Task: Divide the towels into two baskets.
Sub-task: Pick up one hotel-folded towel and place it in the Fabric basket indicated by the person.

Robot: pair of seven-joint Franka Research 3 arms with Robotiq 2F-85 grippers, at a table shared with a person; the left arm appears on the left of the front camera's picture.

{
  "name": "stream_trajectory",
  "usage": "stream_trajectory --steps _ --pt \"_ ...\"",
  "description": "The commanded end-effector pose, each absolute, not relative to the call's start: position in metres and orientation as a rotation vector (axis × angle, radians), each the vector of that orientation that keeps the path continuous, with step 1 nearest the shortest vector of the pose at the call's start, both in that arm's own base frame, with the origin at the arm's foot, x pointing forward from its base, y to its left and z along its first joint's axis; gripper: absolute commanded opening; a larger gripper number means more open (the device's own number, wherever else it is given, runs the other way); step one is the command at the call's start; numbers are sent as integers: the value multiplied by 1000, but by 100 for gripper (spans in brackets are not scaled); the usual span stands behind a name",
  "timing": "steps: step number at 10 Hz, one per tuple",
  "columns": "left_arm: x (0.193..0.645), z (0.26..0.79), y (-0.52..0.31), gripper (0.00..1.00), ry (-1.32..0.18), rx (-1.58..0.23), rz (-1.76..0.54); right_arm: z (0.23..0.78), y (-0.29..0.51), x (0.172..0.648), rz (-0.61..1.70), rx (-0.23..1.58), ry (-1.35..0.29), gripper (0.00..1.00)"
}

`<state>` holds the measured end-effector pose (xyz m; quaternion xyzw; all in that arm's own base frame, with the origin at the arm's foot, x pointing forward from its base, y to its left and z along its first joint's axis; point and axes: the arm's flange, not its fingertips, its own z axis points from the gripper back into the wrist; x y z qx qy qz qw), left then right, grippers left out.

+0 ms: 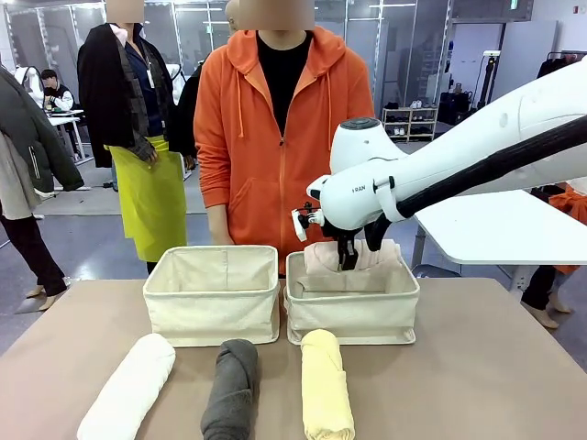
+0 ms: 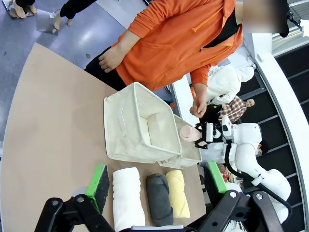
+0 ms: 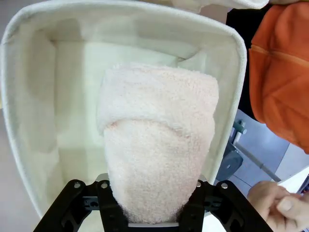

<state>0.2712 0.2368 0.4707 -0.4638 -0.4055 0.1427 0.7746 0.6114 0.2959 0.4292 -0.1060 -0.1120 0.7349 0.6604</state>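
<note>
Pink towel (image 3: 159, 145) pinched in right gripper (image 1: 348, 264), over a basket (image 3: 19, 96), left gripper (image 2: 157, 180) spread

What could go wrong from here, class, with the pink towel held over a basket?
1. The pink towel, shut in the right gripper, looks almost as long as the basket; an end may snag on the rim.
2. The basket's walls are soft; the gripper going lower may push them in.
3. The person's hand is close by and could be bumped.
</note>
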Motion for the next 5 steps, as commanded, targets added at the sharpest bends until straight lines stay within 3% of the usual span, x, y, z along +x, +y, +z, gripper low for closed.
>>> stream_trajectory --steps 1,2,3,4,5 --pt "271 471 238 100 -892 -1023 302 428 304 622 1684 -197 -289 41" --pt "271 471 238 100 -892 -1023 302 422 305 624 1685 -190 -287 41" --pt "271 471 238 100 -892 -1023 302 420 306 625 1692 -183 -284 63" --pt "271 471 238 100 -892 -1023 302 419 305 626 1689 -182 -284 72" --pt "271 471 238 100 -892 -1023 302 419 304 626 1687 -175 -282 97"
